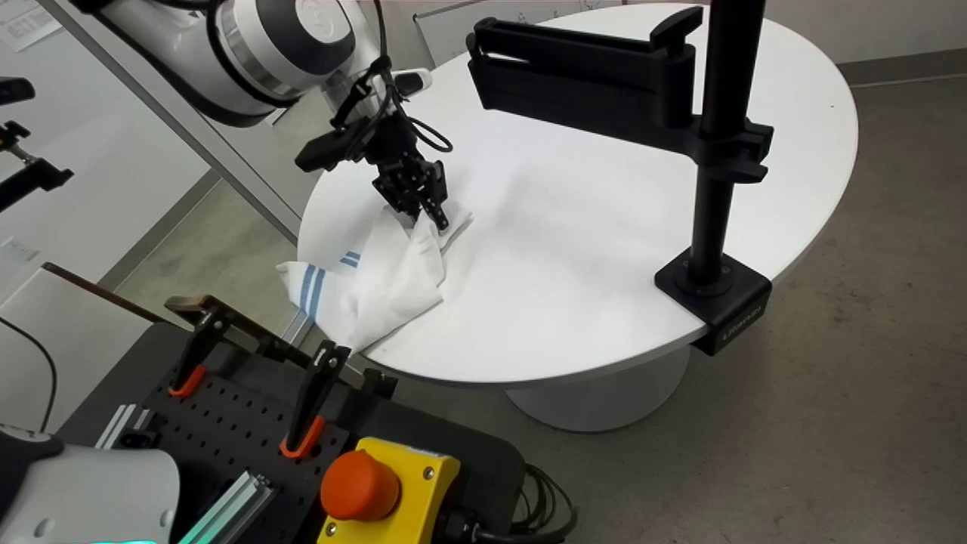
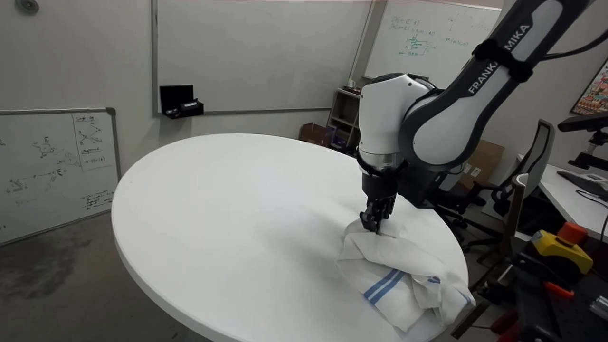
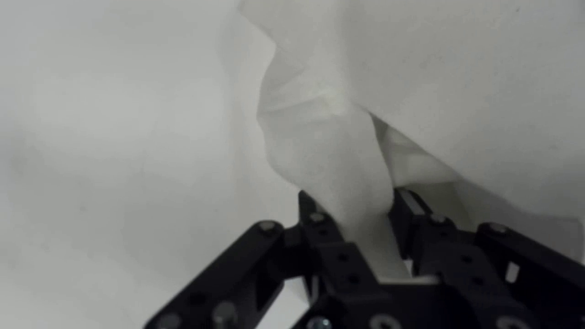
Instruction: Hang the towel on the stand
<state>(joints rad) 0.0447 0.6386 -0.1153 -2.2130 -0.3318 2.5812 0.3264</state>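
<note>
The white towel with blue stripes lies crumpled near the table edge in both exterior views (image 1: 400, 283) (image 2: 396, 254). It also fills much of the wrist view (image 3: 457, 82). My gripper points down at the towel's inner end, low over the table, in both exterior views (image 1: 430, 216) (image 2: 376, 227). In the wrist view, the gripper's fingertips (image 3: 354, 208) stand part way apart with a towel fold between them. The fold touches both tips; whether it is pinched I cannot tell. A black stand (image 1: 714, 219) with a folded side arm is clamped to the table edge.
The round white table (image 1: 559, 302) (image 2: 237, 228) carries the towel. A dark cart (image 1: 483, 461) with clamps and a yellow emergency-stop box (image 1: 408, 491) stands beside it. The stand's side arm (image 1: 582, 83) reaches over the table. Whiteboards (image 2: 266, 52) line the wall.
</note>
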